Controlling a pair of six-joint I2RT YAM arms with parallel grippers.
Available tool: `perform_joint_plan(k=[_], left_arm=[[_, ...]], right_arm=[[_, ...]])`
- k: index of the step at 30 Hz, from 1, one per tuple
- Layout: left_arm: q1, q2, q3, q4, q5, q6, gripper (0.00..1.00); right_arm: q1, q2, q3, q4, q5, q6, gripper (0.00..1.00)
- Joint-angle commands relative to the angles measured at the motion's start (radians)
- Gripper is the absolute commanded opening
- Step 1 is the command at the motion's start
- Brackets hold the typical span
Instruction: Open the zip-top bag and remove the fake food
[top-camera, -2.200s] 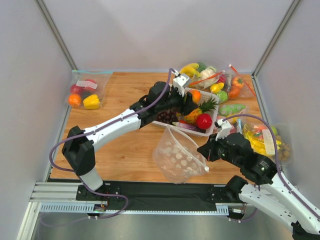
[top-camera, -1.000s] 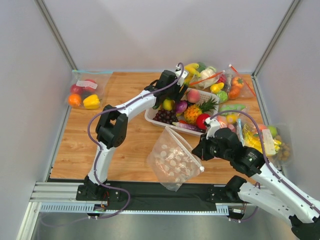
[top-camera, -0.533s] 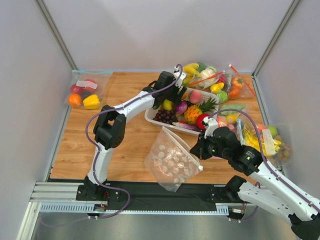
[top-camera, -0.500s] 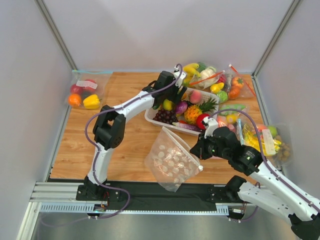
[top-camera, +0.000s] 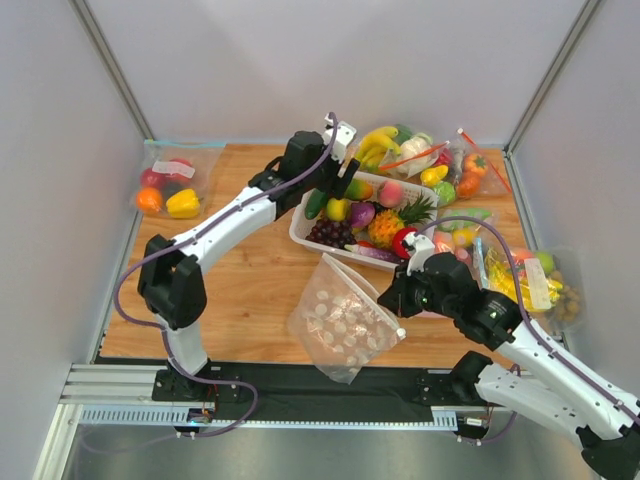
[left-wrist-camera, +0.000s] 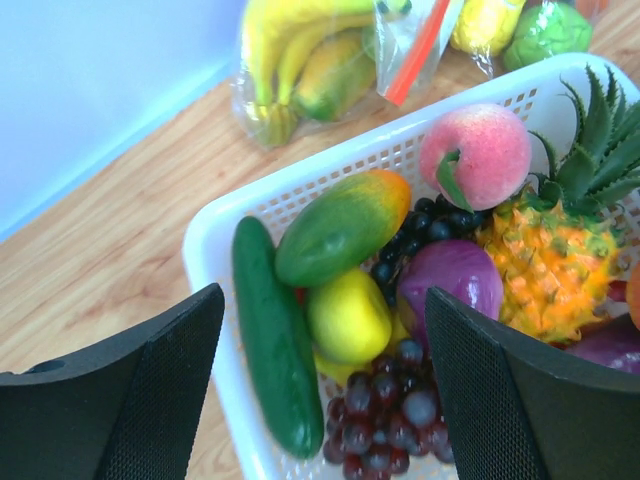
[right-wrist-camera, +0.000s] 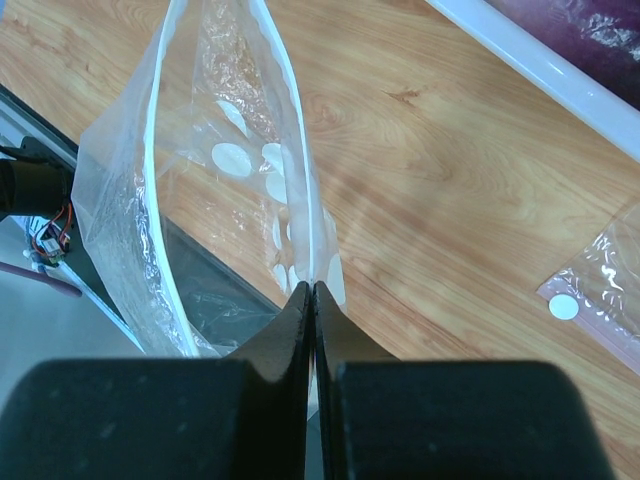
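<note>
The zip-top bag (top-camera: 345, 320) is clear with white dots, its mouth open, and nothing shows inside it. It hangs over the table's near edge. My right gripper (top-camera: 397, 300) is shut on its rim, which the right wrist view (right-wrist-camera: 314, 290) shows pinched between the closed jaws, with the bag (right-wrist-camera: 225, 150) spreading away. My left gripper (top-camera: 342, 178) is open and empty above the left end of the white basket (top-camera: 300, 232). In the left wrist view the gripper (left-wrist-camera: 325, 400) hovers over the dark green cucumber (left-wrist-camera: 270, 340), the yellow round fruit (left-wrist-camera: 348, 315) and the pink peach (left-wrist-camera: 475, 150) in the basket (left-wrist-camera: 210, 250).
The basket also holds a mango (left-wrist-camera: 340, 225), purple grapes (left-wrist-camera: 390, 415) and a pineapple (left-wrist-camera: 550, 260). Bags of fake food with red-orange strips (top-camera: 430, 155) lie at the back right, another bag (top-camera: 530, 280) at the right edge, and a blue-strip bag (top-camera: 170, 185) at the back left.
My left gripper has moved slightly down and to the left over the basket. The cucumber now lies uncovered at the basket's left end. My right gripper and the bag have shifted slightly left.
</note>
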Motion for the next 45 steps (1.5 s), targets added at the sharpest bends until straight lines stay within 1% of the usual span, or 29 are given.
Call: perform_joint_plan(k=[1, 2, 3, 5, 6, 7, 8, 9, 14, 16, 19, 22, 24, 28, 30, 33, 34, 39, 42, 45], left_arm=[[0.002, -0.124, -0.055, -0.041, -0.064, -0.023, 0.88], [0.002, -0.171, -0.065, -0.060, -0.073, -0.031, 0.88], [0.002, -0.196, -0.072, -0.078, -0.087, -0.046, 0.98], [0.002, -0.269, -0.092, -0.137, -0.124, -0.060, 0.98], [0.002, -0.295, -0.100, -0.155, -0.132, -0.071, 0.99], [0.002, -0.322, -0.115, -0.186, -0.145, -0.089, 0.99], [0.002, -0.375, -0.123, -0.201, -0.150, -0.103, 0.99], [0.002, -0.401, -0.132, -0.215, -0.155, -0.109, 0.99], [0.002, -0.556, -0.154, -0.354, -0.215, -0.147, 0.99], [0.002, -0.595, -0.161, -0.419, -0.234, -0.158, 0.99], [0.002, -0.680, -0.186, -0.488, -0.253, -0.177, 0.99], [0.002, -0.814, -0.219, -0.538, -0.280, -0.201, 0.99], [0.002, -0.868, -0.229, -0.569, -0.299, -0.220, 0.99], [0.002, -0.999, -0.226, -0.679, -0.391, -0.249, 0.99], [0.002, -1.036, -0.227, -0.721, -0.423, -0.259, 0.99], [0.002, -1.096, -0.229, -0.761, -0.454, -0.272, 0.99], [0.002, -1.115, -0.227, -0.772, -0.475, -0.273, 0.99], [0.002, -1.124, -0.206, -0.838, -0.511, -0.284, 0.99], [0.002, -1.127, -0.203, -0.845, -0.523, -0.289, 0.99], [0.002, -1.124, -0.200, -0.845, -0.517, -0.284, 0.99]], right_arm=[[0.004, 0.011, -0.009, 0.063, 0.001, -0.003, 0.11], [0.002, 0.011, -0.007, 0.065, 0.008, -0.002, 0.18], [0.004, 0.010, 0.000, 0.059, 0.018, -0.003, 0.35], [0.004, 0.008, 0.014, 0.033, 0.060, -0.011, 0.47], [0.004, 0.007, 0.022, 0.020, 0.080, -0.010, 0.56], [0.004, 0.005, 0.042, 0.010, 0.099, -0.020, 0.69], [0.002, 0.001, 0.051, -0.021, 0.155, -0.023, 0.75], [0.004, -0.002, 0.063, -0.035, 0.180, -0.023, 0.81], [0.002, -0.048, 0.108, -0.122, 0.350, -0.002, 0.85], [0.001, -0.073, 0.115, -0.138, 0.422, 0.013, 0.87], [0.001, -0.104, 0.120, -0.152, 0.488, 0.026, 0.90], [-0.008, -0.105, 0.142, -0.150, 0.531, 0.007, 0.93], [-0.018, -0.093, 0.168, -0.142, 0.542, -0.032, 0.94], [-0.051, -0.036, 0.215, -0.107, 0.574, -0.114, 0.97], [-0.073, -0.010, 0.238, -0.072, 0.568, -0.154, 0.98], [-0.137, 0.004, 0.255, -0.029, 0.539, -0.180, 0.98], [-0.175, 0.008, 0.264, -0.015, 0.510, -0.189, 0.98], [-0.268, 0.007, 0.274, 0.005, 0.444, -0.210, 0.98], [-0.318, 0.001, 0.275, 0.000, 0.412, -0.218, 0.98], [-0.343, -0.007, 0.274, -0.006, 0.395, -0.223, 0.99]])
